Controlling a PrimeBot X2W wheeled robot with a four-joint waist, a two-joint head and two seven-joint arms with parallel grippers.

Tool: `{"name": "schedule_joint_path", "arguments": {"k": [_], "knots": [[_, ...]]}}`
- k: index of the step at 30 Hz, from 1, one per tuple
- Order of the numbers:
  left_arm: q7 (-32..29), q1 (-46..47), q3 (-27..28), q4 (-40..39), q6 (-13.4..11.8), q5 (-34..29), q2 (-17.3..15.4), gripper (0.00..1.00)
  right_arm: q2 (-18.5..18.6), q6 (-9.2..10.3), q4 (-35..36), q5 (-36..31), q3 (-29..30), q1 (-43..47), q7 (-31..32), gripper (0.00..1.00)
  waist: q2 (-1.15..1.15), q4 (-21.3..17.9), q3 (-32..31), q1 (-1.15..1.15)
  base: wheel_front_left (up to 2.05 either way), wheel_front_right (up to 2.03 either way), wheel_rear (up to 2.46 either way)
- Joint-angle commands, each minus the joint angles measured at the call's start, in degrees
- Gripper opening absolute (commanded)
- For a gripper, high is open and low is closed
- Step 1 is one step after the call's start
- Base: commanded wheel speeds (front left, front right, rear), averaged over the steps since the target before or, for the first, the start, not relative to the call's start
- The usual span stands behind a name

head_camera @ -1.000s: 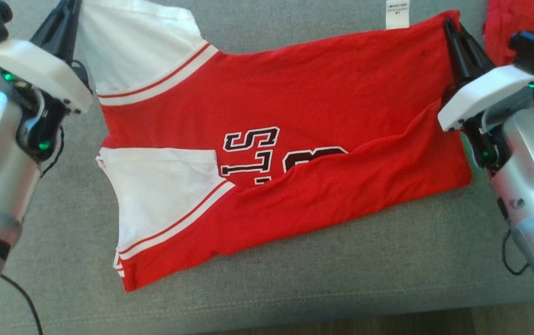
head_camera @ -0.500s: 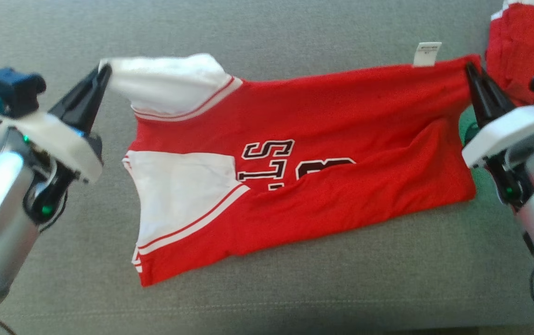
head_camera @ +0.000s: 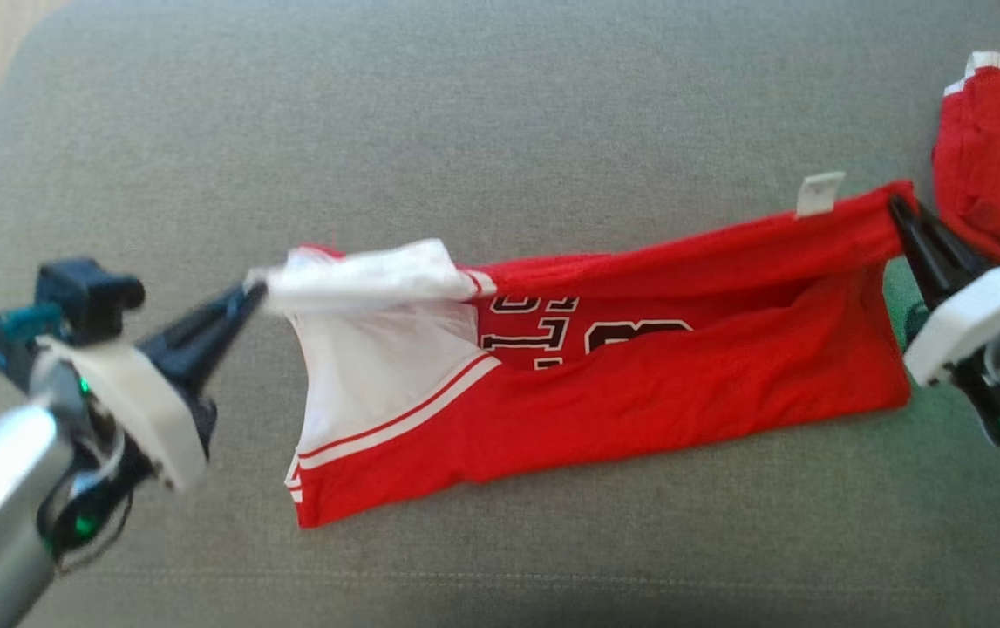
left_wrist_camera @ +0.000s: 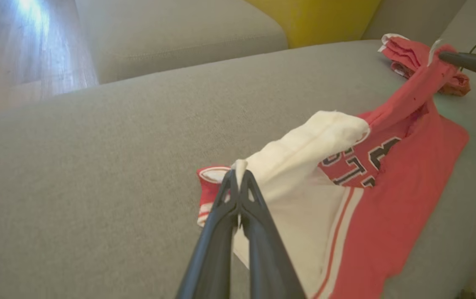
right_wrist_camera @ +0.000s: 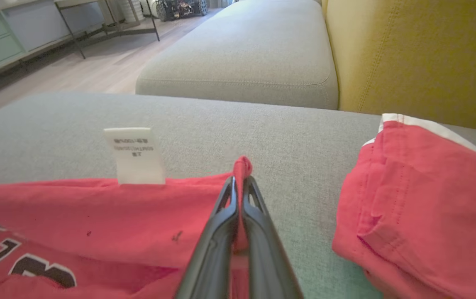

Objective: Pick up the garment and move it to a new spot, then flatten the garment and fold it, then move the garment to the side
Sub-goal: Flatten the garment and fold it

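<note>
Left gripper (head_camera: 251, 292) pinches the garment (head_camera: 683, 384) at its white sleeve (head_camera: 369, 275), right gripper (head_camera: 894, 205) at a red corner (head_camera: 874, 209). A red bundle (head_camera: 992, 157) sits just beside the right gripper.

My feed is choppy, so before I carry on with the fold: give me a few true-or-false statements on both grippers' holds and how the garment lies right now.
1. The left gripper is shut on the garment's white sleeve. True.
2. The right gripper is open and clear of the garment. False: it is shut on a red corner near the white label.
3. The garment lies fully flat on the grey cushion. False: its far edge is lifted and stretched between the grippers, while the near part rests on the cushion.
4. A smaller red bundle lies on the cushion by the right gripper. True.
5. The label is tucked under the fabric. False: it sticks up above the lifted edge.
</note>
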State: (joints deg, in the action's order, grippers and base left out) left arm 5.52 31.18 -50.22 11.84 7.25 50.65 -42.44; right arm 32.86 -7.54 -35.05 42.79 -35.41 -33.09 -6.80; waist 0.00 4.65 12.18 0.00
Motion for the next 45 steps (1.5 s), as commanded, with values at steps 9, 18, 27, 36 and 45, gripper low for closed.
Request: {"name": "schedule_joint_path", "arguments": {"k": [9, 18, 27, 36, 45], "knots": [[-5.58, -3.33, -1.11, -9.07, 0.06, 4.52, -7.07, 0.00, 8.02, 0.05, 5.38, 2.73, -4.92, 3.43, 2.60, 0.00, 0.00, 1.09, -1.80, 0.00, 0.00, 0.00, 0.00], [-9.41, -6.23, -4.21, -11.94, 0.15, 7.94, -7.90, 0.49, 13.67, 0.05, 11.04, 13.61, -8.34, 7.44, 13.33, 1.00, 0.00, 0.67, -3.43, 0.00, 0.00, 0.00, 0.00], [-7.26, -7.03, -3.29, -11.94, -1.06, 8.35, -8.19, 1.00, 16.37, 0.05, 12.15, 13.75, -4.74, 7.61, 11.37, 1.00, 0.00, -0.07, -4.72, 0.00, 0.00, 0.00, 0.00], [3.80, -6.46, 3.42, -10.41, -6.77, 8.73, -5.61, 1.00, 7.78, 0.05, 10.25, 7.51, 4.85, 8.77, 2.85, 1.00, 0.00, 0.37, -7.54, 0.00, 0.00, 0.00, 0.00], [9.34, -7.83, 13.39, -8.46, -13.59, 9.00, 1.64, 1.00, -2.33, 0.05, 11.43, 0.84, 14.78, 12.63, -2.12, 1.00, 0.00, 0.65, -9.23, 0.00, 0.00, 0.00, 0.00]]}}
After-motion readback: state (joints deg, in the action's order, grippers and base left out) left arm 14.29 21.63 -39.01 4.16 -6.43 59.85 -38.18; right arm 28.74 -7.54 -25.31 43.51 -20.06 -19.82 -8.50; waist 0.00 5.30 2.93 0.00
